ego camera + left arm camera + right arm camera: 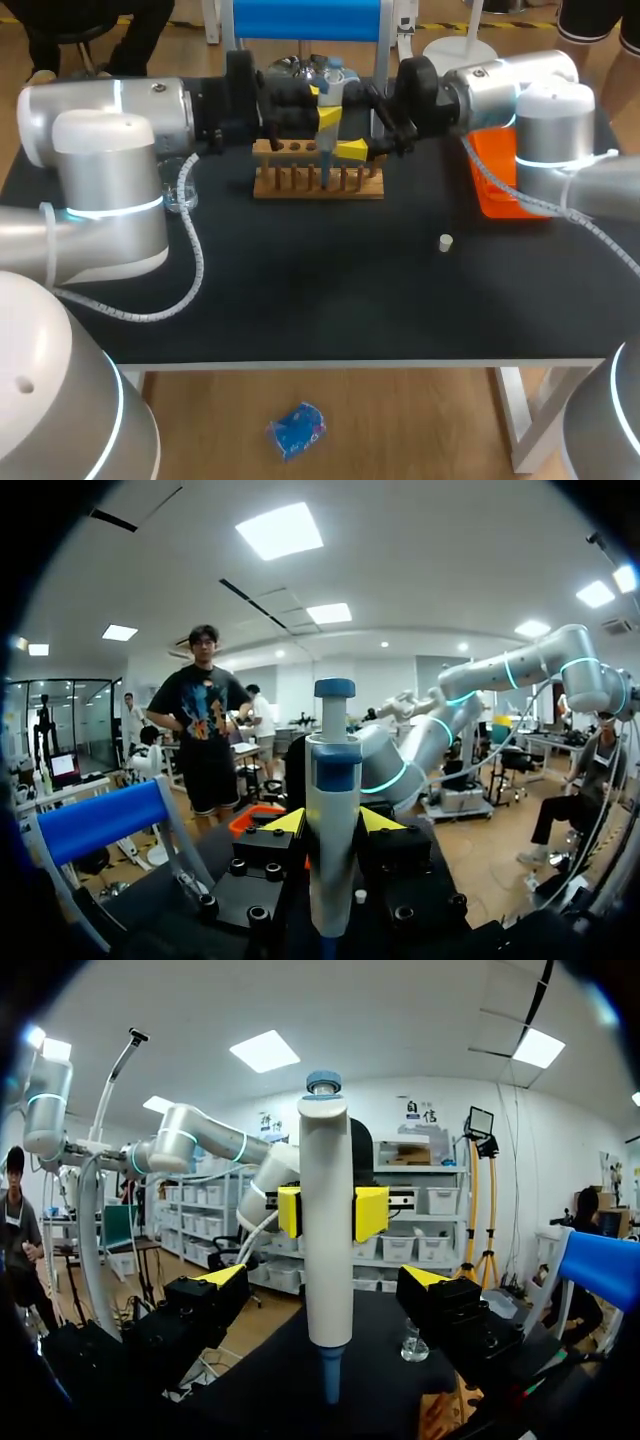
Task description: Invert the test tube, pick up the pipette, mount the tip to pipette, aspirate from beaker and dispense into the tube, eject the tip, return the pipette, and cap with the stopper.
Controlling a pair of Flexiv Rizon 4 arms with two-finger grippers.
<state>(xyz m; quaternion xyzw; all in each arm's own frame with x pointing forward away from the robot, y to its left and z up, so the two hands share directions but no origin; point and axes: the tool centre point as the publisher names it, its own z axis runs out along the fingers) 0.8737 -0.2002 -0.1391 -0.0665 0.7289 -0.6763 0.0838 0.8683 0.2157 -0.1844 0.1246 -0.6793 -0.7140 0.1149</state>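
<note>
In left tool (332, 822), upright pipette (326, 1250).

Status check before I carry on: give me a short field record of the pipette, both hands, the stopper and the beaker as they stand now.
pipette: upright, held above the wooden rack
left hand: shut on the pipette's body, yellow tips pressed to both sides
right hand: open, one finger on each side of the pipette, gaps showing
stopper: loose on the table, apart from the rack, on the right arm's side
beaker: on the table beside the left arm
orange tray: at the table's right edge
test tube: not made out
</note>
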